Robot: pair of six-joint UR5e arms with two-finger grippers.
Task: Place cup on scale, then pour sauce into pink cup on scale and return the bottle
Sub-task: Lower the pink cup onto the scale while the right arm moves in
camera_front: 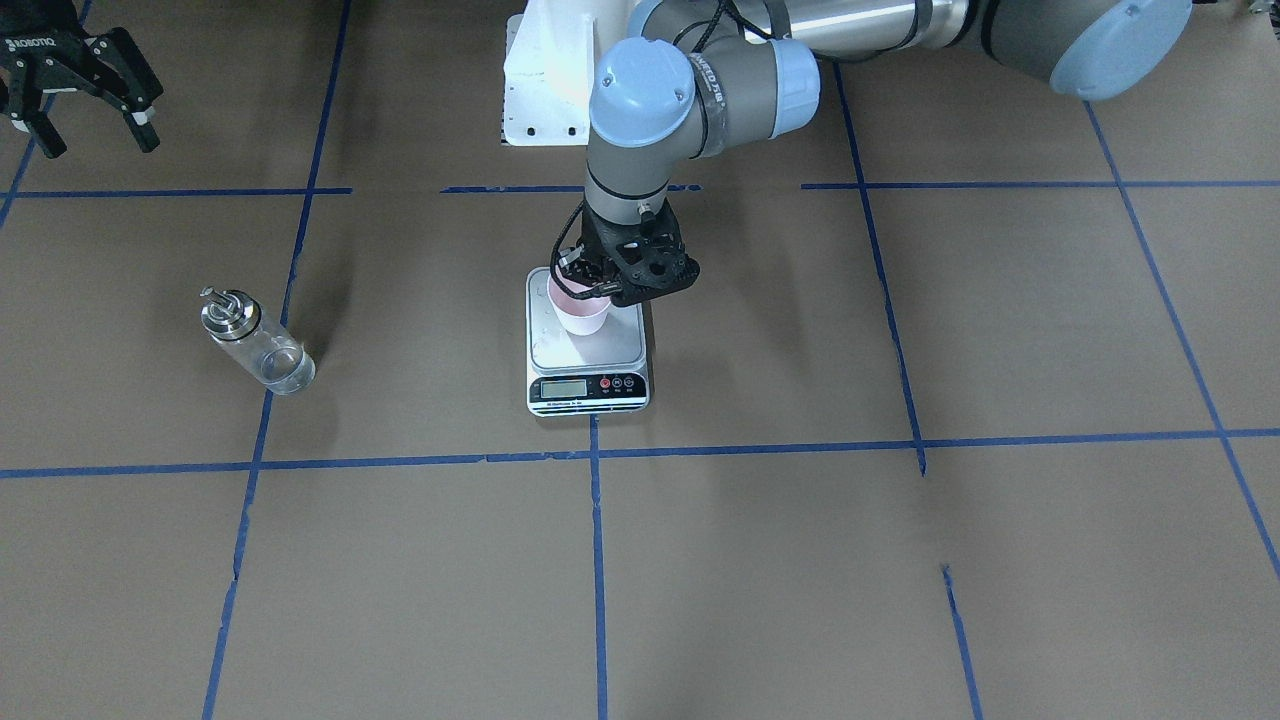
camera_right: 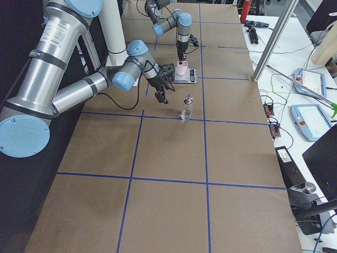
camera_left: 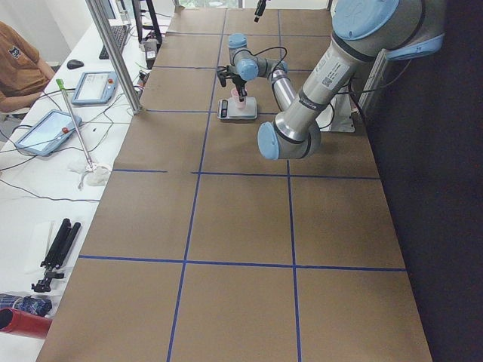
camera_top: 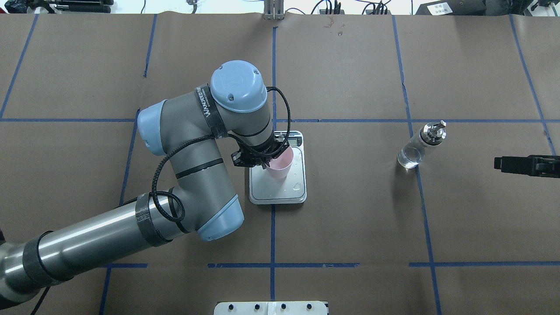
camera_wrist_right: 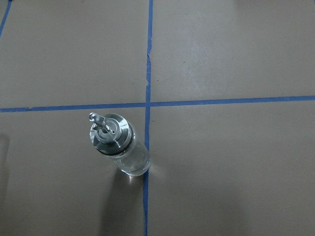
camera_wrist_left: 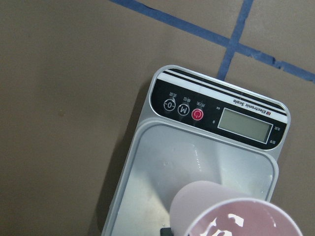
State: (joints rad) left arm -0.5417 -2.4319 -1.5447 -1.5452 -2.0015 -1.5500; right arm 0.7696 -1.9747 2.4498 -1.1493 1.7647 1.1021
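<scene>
The pink cup (camera_front: pixel 581 316) stands on or just above the steel platform of the scale (camera_front: pixel 588 385) at mid table; I cannot tell whether it touches. My left gripper (camera_front: pixel 600 290) is shut on the cup's rim from above. In the overhead view the cup (camera_top: pixel 280 165) is over the scale's (camera_top: pixel 280 199) far half. The left wrist view shows the cup's rim (camera_wrist_left: pixel 231 216) close up over the scale (camera_wrist_left: pixel 216 113). The glass bottle (camera_front: pixel 256 342) with its metal cap stands upright and alone, also in the right wrist view (camera_wrist_right: pixel 118 145). My right gripper (camera_front: pixel 98 138) is open and empty, raised, apart from the bottle.
Brown paper with blue tape lines covers the table. A white mounting plate (camera_front: pixel 545 70) is at the robot's base. My left arm's elbow (camera_top: pixel 183 175) hangs over the table beside the scale. Operator gear lies beyond the table's far edge.
</scene>
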